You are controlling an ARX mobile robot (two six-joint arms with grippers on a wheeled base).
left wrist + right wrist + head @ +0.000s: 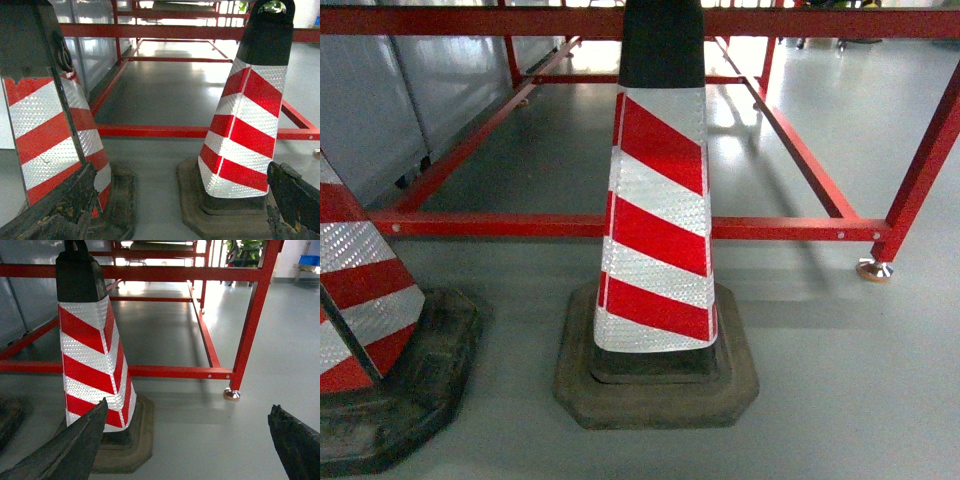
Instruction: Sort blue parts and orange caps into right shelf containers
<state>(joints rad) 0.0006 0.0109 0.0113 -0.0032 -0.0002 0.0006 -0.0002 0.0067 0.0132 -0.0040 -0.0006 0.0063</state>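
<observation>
- Left cone [360, 330]: at the left edge of the head view, red and white stripes on a dark base, only partly in frame. The left wrist view shows it close beside the arm.
- Left gripper [175, 210]: two dark, worn fingers [60, 210] show at the bottom corners of its wrist view, spread wide with nothing between them; it is released and empty.
- Middle cone [658, 220]: stands upright on the grey floor [840, 380], straight ahead and near, in front of the frame's low bar.
- Red frame [790, 228]: a low steel rack with a foot pad [873, 268] at its right corner; no load shows on the lower level.
- Right gripper [185, 450]: fingers [75, 445] also wide apart at the frame's bottom corners, released, holding nothing.
- Task things: no blue parts, orange caps or blue crates can be made out here. A small blue shape [309, 260] sits far off at the top right of the right wrist view, too small to identify.
- Step in hand, as I judge it: travelling or searching, sorting not yet begun. To do it well, keep both arms tucked and open, steer the base wide of both cones and the frame's foot, and turn towards the right to find the shelf before reaching.
</observation>
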